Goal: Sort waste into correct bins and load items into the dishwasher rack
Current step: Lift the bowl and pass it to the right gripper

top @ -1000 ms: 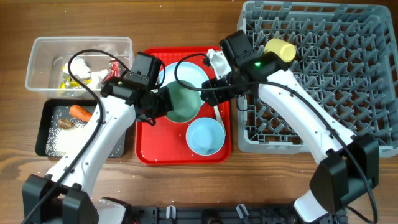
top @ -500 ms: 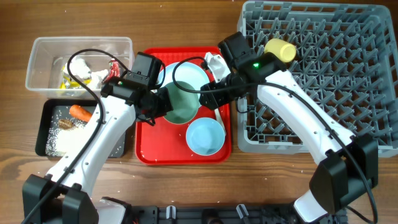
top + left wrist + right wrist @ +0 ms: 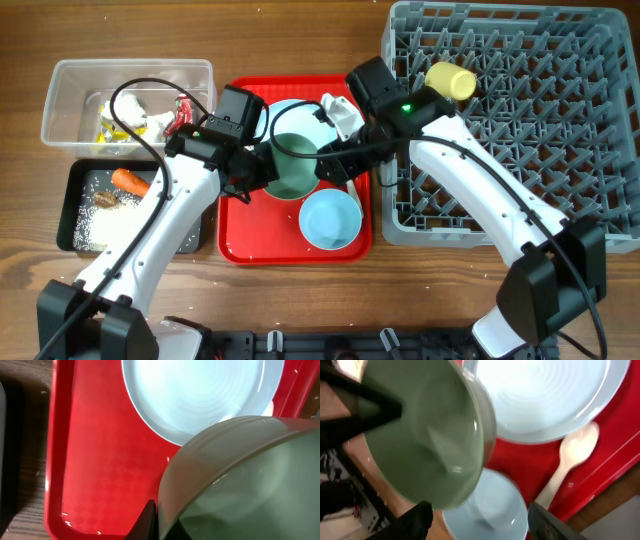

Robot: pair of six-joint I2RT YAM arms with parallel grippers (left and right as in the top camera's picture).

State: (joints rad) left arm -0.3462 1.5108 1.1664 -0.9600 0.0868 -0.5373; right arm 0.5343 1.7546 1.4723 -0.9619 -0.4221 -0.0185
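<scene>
Pale-green, smooth and round, one bowl (image 3: pixel 292 165) is clenched at its rim in your left pincer (image 3: pixel 258 168), tilted over the red tray (image 3: pixel 240 232). Your right pincer (image 3: pixel 480 520) hangs released beside it. On the tray: one light-blue bowl (image 3: pixel 330 218), one ridged plate (image 3: pixel 305 118), one white spoon (image 3: pixel 572 455). One yellow cup (image 3: pixel 451 81) lies in the lattice rack (image 3: pixel 540 120).

two bowls (image 3: pixel 290 172) (image 3: pixel 330 220), two bins (image 3: pixel 60 100) (image 3: pixel 75 205), one plate (image 3: pixel 195 395), spoon (image 3: pixel 572 455), cup (image 3: pixel 450 81), rack (image 3: pixel 560 150), red tray (image 3: pixel 235 232).
</scene>
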